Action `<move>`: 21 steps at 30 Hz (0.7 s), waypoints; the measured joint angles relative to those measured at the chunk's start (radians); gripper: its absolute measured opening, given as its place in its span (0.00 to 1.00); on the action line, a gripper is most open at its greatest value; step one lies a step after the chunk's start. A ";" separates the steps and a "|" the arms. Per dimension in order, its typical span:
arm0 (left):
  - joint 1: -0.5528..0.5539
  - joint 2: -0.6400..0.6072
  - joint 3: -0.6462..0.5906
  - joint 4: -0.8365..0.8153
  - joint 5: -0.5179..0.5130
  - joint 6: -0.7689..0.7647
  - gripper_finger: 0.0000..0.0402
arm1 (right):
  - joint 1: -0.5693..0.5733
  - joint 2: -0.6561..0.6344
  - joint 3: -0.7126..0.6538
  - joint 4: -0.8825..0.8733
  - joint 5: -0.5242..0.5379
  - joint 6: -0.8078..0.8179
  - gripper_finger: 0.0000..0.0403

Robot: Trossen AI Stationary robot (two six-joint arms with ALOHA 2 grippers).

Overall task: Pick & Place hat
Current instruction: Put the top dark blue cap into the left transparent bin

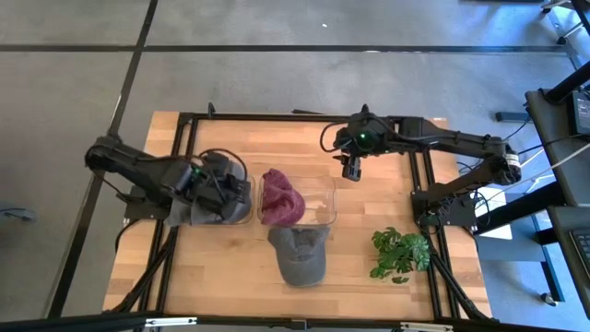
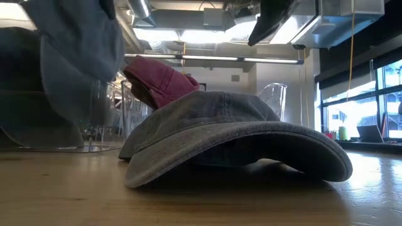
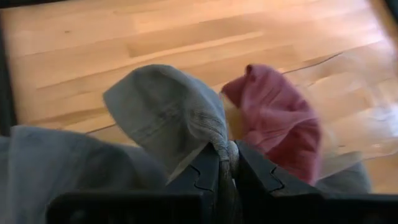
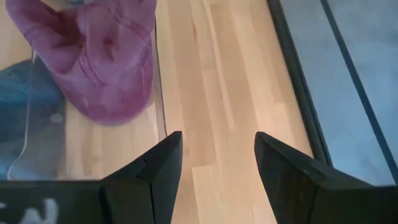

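Observation:
A blue-grey hat [image 3: 163,109] hangs bunched from my left gripper [image 3: 225,167], which is shut on it over a clear bin [image 1: 241,218] at the table's left. The same hat [image 2: 81,44] shows at the low view's upper left. A pink hat [image 1: 280,197] lies in a second clear bin [image 1: 323,205] at mid-table. A grey cap [image 1: 300,254] rests on its brim and rim on the wood nearer the front edge. My right gripper [image 4: 216,163] hovers open above bare wood, just beyond the pink hat [image 4: 99,56]. My left gripper pinches a gathered fold of the blue-grey hat's cloth [image 3: 219,142] between its two fingers, which slant downward. The rest of the hat droops slack around and below the fingers; I cannot tell whether its lower part touches the bin.
A small green plant [image 1: 400,254] stands at the front right. Black frame rails [image 1: 426,184] run along the table's sides and back. Bare wood [image 1: 387,198] lies between the mid-table bin and the right rail.

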 joint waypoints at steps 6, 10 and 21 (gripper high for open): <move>-0.082 0.004 0.000 -0.131 -0.046 -0.135 0.07 | 0.000 -0.009 -0.014 0.008 0.000 0.000 0.50; -0.118 -0.007 -0.016 -0.126 -0.066 -0.121 0.09 | 0.000 -0.025 -0.014 0.045 0.000 -0.002 0.50; -0.121 -0.002 -0.181 -0.130 0.078 -0.212 0.12 | 0.000 -0.083 -0.014 0.089 0.000 -0.005 0.50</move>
